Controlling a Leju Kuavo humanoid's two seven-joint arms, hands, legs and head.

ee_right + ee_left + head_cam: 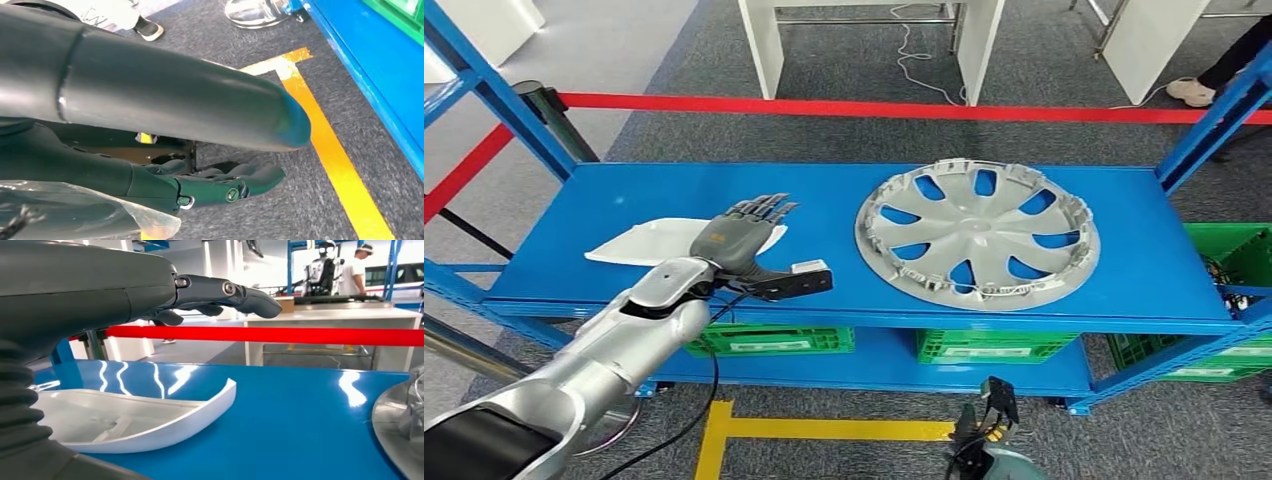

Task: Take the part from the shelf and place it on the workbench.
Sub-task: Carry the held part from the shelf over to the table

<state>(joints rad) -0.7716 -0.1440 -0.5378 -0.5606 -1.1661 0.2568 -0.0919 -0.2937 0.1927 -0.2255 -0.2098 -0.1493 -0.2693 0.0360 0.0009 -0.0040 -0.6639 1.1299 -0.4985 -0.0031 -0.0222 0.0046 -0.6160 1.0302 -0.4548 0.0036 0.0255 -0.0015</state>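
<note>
My left hand (742,236) hovers flat and empty over the white part (646,242), fingers stretched out and apart, the thumb (796,279) jutting right; the part lies on the left of the blue shelf (824,200), a thin curved shell with its rim turned up. My right hand (220,182) hangs down by the floor, fingers loosely extended, holding nothing.

The main risk, as I judge it: the shell is shallow and light, so a flat press from above could skid it on the glossy shelf top instead of catching it (the raised right rim looks the better place to hook fingers under); a one-sided pinch may let it tilt and drop.

The part sits near the left end of the shelf, its near edge close to the shelf's front lip, so a push toward me could tip it off onto the floor; the blue upright (494,100) stands far-left, limiting a sweep that way. To the right there is bare shelf before the silver wheel cover (977,234), well apart; above, nothing that I can see blocks a straight lift.
</note>
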